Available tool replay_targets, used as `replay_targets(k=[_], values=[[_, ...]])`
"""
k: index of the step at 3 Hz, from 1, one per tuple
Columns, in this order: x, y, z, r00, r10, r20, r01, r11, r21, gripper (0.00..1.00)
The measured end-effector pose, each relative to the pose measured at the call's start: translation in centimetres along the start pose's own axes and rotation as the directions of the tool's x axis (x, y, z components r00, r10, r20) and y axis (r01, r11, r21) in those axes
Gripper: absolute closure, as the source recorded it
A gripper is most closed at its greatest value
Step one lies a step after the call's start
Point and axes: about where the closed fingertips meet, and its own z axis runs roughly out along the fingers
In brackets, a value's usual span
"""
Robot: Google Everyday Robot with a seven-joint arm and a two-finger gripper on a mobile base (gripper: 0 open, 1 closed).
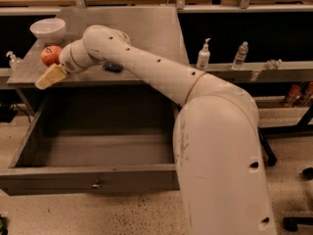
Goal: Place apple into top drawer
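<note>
At the left edge of the surface [146, 28], the gripper [50, 74] hangs tilted down and left, over the rim above the top drawer [58, 176]. The apple [50, 55] sits just above it, touching or nearly so. Whether it is gripped or merely resting on the surface, I cannot tell. The drawer stands pulled fully out, its knob [96, 184] facing front. A white bowl [47, 30] stands behind the apple, and the arm [156, 70] stretches back to the right.

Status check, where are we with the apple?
Gripper at front-left edge of tabletop. Apple right beside it, not stowed. Top drawer open below; nothing in the way.
</note>
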Motion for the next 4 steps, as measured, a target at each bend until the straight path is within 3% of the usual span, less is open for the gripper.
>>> replay_targets(k=[1,4], values=[[-1.36,-0.66,1.33,0.999,-0.017,0.029,0.017,0.9998,0.012,0.09],[-1.09,-0.04,1.92,1.000,-0.015,0.024,0.015,0.9999,-0.001,0.79]])
